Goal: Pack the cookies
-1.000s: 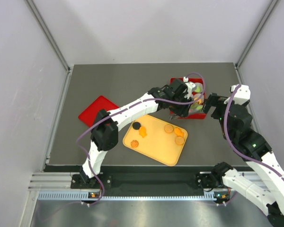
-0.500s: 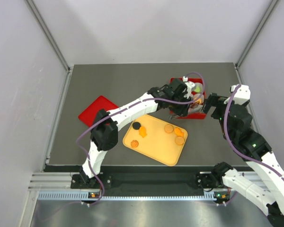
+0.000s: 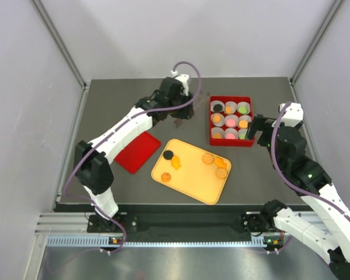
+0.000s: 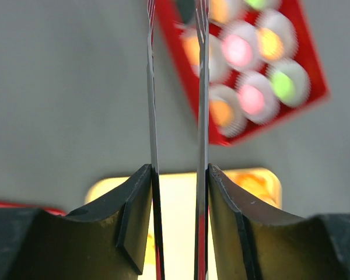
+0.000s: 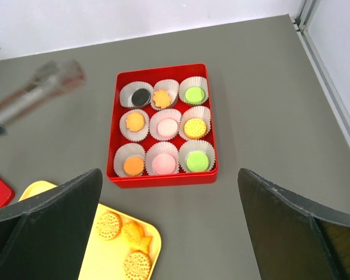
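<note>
Round flat cookies (image 5: 167, 126) fill pleated paper cups (image 5: 120, 156) in the red box (image 5: 163, 179); left end effector (image 4: 178, 172) pinches thin metal tongs (image 4: 203, 116), right end effector (image 5: 168, 170) spread wide.

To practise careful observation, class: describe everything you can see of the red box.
The red box is shallow, rectangular, glossy like plastic, lidless, lying flat on the grey table beyond the yellow tray, apart from it. Nine white fluted paper cups fill it three by three, each holding one cookie: black, orange, pink, green or yellowish.
</note>
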{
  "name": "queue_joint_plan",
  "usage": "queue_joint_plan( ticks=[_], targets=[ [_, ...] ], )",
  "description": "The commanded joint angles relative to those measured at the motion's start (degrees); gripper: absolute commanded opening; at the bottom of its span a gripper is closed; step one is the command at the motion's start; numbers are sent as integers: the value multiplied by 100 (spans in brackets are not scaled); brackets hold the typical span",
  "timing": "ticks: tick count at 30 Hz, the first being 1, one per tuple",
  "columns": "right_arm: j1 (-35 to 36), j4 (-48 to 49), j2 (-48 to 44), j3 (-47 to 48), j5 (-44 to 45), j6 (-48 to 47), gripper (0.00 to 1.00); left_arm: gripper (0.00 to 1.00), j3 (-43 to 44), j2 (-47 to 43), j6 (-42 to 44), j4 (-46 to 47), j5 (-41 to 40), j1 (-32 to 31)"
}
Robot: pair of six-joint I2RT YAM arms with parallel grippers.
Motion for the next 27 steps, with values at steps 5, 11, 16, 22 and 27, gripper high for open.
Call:
queue_joint_plan(
  ticks=[5,11,16,22,27],
  targets=[
    [-59,75,175,147,-290,-94,100,46,-766,-73,-356,863,-415,960],
    [-67,128,343,103,-510,20,100,50,-722,717,-427,1233,-415,1391],
    [-59,172,457,-73,-642,135,100,56,-406,1482,-453,1348,-371,1558],
    [-50,225,527,-231,-791,267,100,61,235,2229,-470,1181,-389,1611],
    [-59,216,519,-301,-835,311,100,73,631,2608,-462,1022,-336,1629]
  ],
)
